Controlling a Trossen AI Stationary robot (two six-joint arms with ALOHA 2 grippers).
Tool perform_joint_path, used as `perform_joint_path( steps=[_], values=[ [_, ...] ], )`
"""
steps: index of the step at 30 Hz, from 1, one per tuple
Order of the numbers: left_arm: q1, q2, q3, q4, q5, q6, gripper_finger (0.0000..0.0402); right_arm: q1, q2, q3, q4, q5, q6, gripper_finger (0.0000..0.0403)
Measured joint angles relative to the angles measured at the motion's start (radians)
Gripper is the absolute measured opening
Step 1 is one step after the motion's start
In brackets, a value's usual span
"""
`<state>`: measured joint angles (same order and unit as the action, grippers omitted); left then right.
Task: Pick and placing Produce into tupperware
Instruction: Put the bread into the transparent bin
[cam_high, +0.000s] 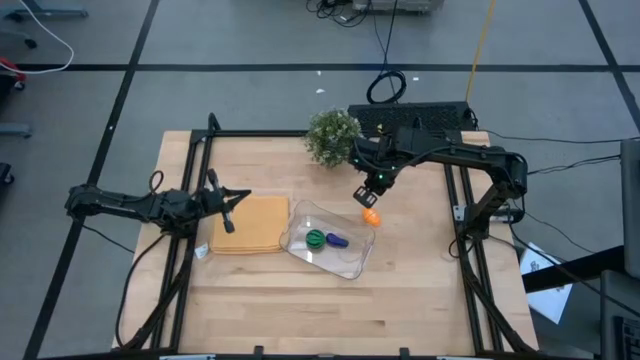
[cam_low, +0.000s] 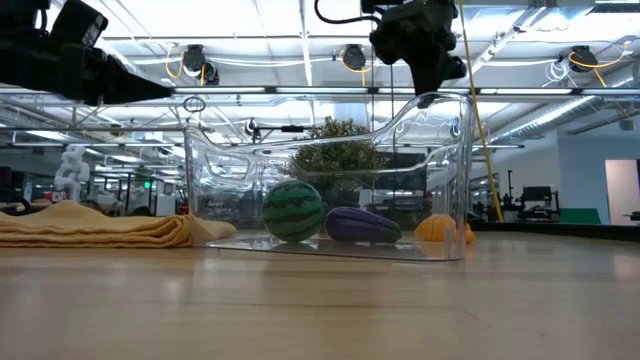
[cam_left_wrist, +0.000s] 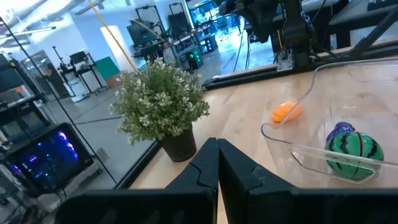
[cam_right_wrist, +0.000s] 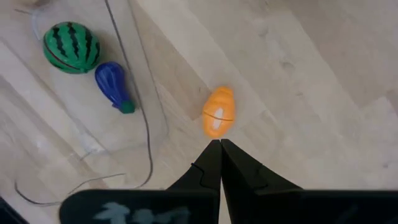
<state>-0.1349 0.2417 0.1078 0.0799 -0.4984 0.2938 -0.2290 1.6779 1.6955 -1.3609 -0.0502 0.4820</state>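
The clear tupperware sits on the table and holds the round green piece and the elongated purple piece. The rounded orange piece lies on the wood just outside the container's right far corner; it also shows in the right wrist view. My right gripper hovers above the orange piece, fingers shut, touching nothing. My left gripper waits shut over the tan mat, left of the container.
A bushy green potted plant stands at the table's far edge, close behind my right gripper. The folded tan mat lies against the container's left side. Bare wood stretches along the near edge and to the right of the container.
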Motion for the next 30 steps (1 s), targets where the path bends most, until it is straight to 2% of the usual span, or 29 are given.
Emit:
perform_joint_path(
  steps=[6, 9, 22, 30],
  values=[
    [0.0, 0.0, 0.0, -0.005, 0.0, -0.009, 0.0003, 0.009, 0.0, 0.0, 0.002, 0.025, 0.019, 0.0002],
    [0.0, 0.0, 0.0, -0.027, 0.0, -0.034, 0.0003, 0.01, 0.0, 0.0, 0.003, 0.025, 0.034, 0.0016],
    [0.0, 0.0, 0.0, -0.063, 0.001, -0.013, 0.0003, 0.008, 0.0, 0.0, -0.01, 0.026, 0.081, 0.0151],
    [0.0, 0.0, 0.0, -0.062, 0.001, -0.007, 0.0003, 0.015, -0.001, -0.034, -0.014, 0.028, 0.081, 0.0197]
  ],
)
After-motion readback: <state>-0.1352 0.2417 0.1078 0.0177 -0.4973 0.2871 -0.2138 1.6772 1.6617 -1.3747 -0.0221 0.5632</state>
